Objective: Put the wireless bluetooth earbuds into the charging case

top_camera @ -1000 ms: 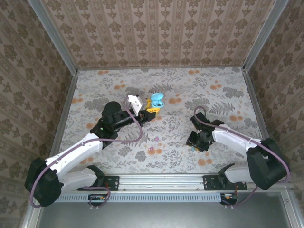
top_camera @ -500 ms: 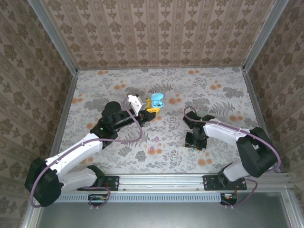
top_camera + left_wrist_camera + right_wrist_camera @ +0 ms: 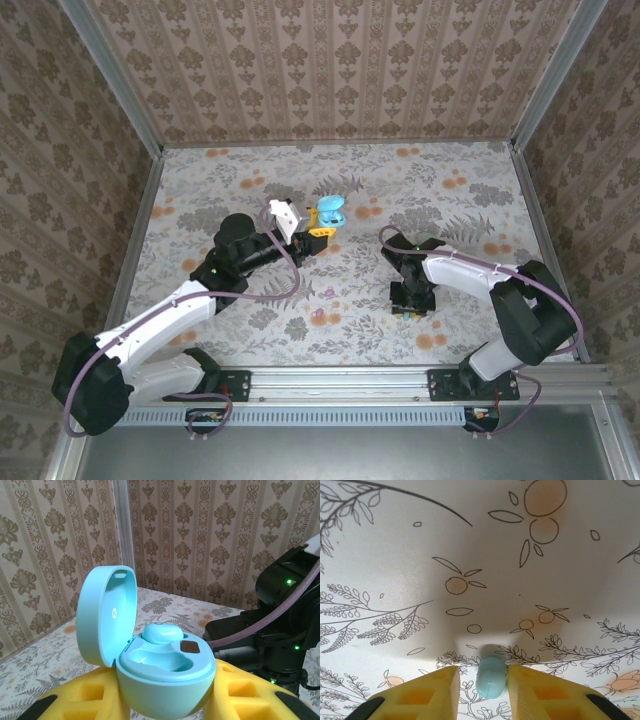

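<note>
Currently the right gripper (image 3: 483, 681) is down at the cloth-covered desk (image 3: 470, 545), jaws a little apart and straddling the loose earbud (image 3: 491, 677), a cyan one. Nothing is clamped yet. The bud lies off-centre, close against the finger at 3 o'clock, with a clear gap on the 9 o'clock side (expect it to slide as the jaws close).

Close slowly so that both pads meet the bud together. Lift only once it is pinched across its widest part, since glossy plastic is likely to squirt out under a hard squeeze.

In the top view the left gripper (image 3: 318, 226) stands toward 10 o'clock of the right one, clamped on the open charging case (image 3: 165, 680). In the left wrist view the lid (image 3: 107, 612) stands up at 9 o'clock. A seated earbud (image 3: 159, 632) fills the far socket, and the near socket (image 3: 150, 657) is empty. Carry the loose earbud there and align it before pressing.
</note>
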{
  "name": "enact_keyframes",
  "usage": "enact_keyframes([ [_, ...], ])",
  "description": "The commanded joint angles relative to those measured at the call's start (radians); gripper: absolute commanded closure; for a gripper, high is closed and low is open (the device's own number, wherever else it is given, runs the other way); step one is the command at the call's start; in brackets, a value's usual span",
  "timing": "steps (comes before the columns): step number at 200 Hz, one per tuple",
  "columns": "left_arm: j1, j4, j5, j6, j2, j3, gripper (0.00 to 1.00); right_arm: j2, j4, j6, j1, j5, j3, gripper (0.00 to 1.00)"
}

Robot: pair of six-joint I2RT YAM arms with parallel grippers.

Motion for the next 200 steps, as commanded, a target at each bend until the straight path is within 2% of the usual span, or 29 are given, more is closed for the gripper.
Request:
enact_keyframes([
  [1, -0.008, -0.002, -0.007, 0.013, -0.009, 0.019, 0.71, 0.009, -0.056, -0.026, 0.006, 0.033, 0.02, 0.7],
  [200, -0.009, -0.012, -0.01, 0.008, -0.016, 0.02, 0.72, 0.028, -0.005, 0.014, 0.004, 0.05, -0.008, 0.73],
])
